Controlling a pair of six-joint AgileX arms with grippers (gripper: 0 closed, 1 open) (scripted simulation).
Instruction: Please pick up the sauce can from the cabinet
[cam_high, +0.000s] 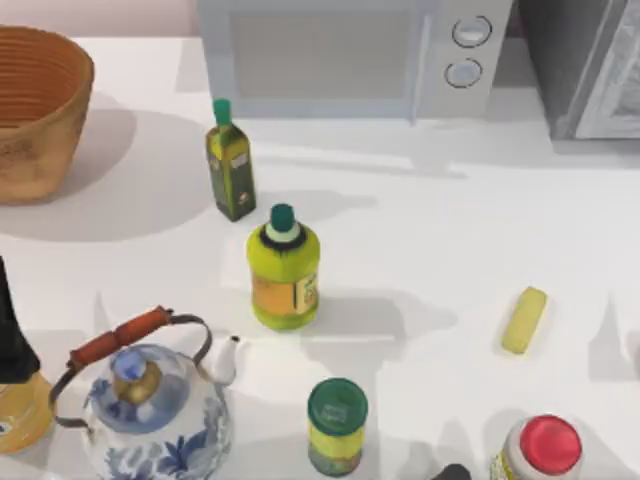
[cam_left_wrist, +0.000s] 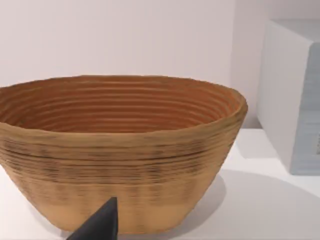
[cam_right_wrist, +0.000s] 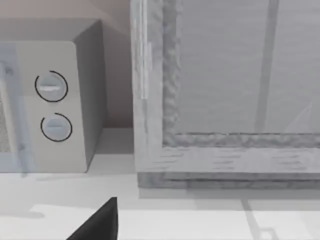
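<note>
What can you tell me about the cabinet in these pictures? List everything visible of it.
The cabinet stands at the table's far right corner, just right of the white microwave. It is a dark grey box, cut off by the top view's edge. Its paler grey panelled door looks shut in the right wrist view, a framed recess across its front. It rests on the white table; nothing else touches it.

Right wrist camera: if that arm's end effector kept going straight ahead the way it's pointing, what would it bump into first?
Most likely the cabinet, meeting its pale grey panelled door head-on. The white microwave stands off to one side of that line. Bare table lies between, though depth is hard to judge.
</note>
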